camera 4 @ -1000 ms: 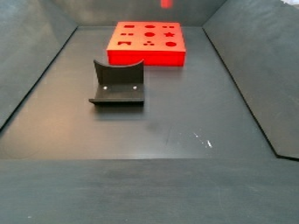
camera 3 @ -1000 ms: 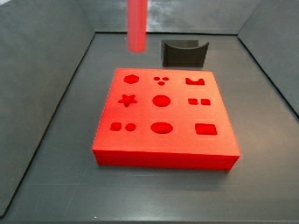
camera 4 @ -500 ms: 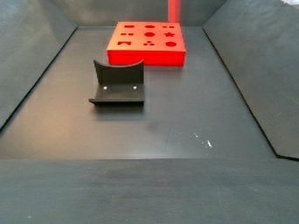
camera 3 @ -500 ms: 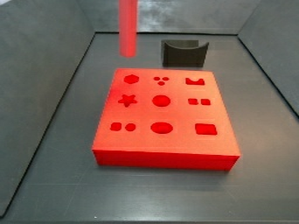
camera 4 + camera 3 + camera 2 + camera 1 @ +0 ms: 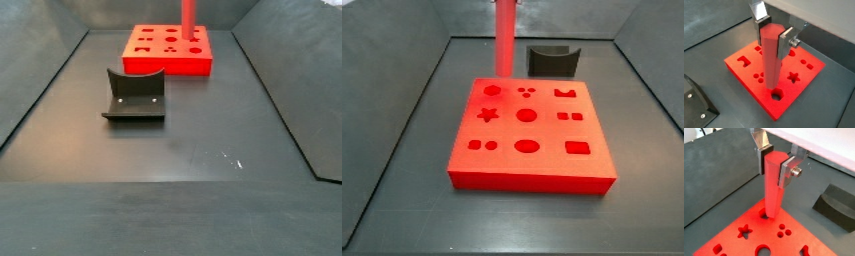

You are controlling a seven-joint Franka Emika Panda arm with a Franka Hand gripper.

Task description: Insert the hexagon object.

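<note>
Above the red block [image 5: 774, 82], the gripper [image 5: 773, 31] clamps the upper end of the hexagon object [image 5: 771, 62], a long red bar held upright. Both wrist views show the two flat silver fingers [image 5: 763, 147] pressed against opposite sides of the bar, the jaws open only as wide as the bar is thick; the same grasp appears at the gripper [image 5: 776, 159] in a wrist view where the hexagon object [image 5: 773, 188] runs downward toward the block. The bar's lower end stands over, or just at, a hexagonal hole [image 5: 777, 93] near one corner of the block; whether the tip has entered the hole cannot be told from these views. Other shaped openings lie around it, among them a star-shaped hole [image 5: 793, 77] and a cluster of three small round holes [image 5: 784, 233]. Both side views show the hexagon object [image 5: 505, 38] as a vertical red strip rising out of frame above the far part of the red block [image 5: 529, 140], with the gripper itself outside the picture; the bar [image 5: 190, 18] stands likewise over the block [image 5: 168, 48] at the far end of the dark floor [image 5: 174, 160]. Well apart from the block, the fixture [image 5: 135, 96] stands on the floor, a dark L-shaped bracket on its base plate, touching neither block nor bar.
</note>
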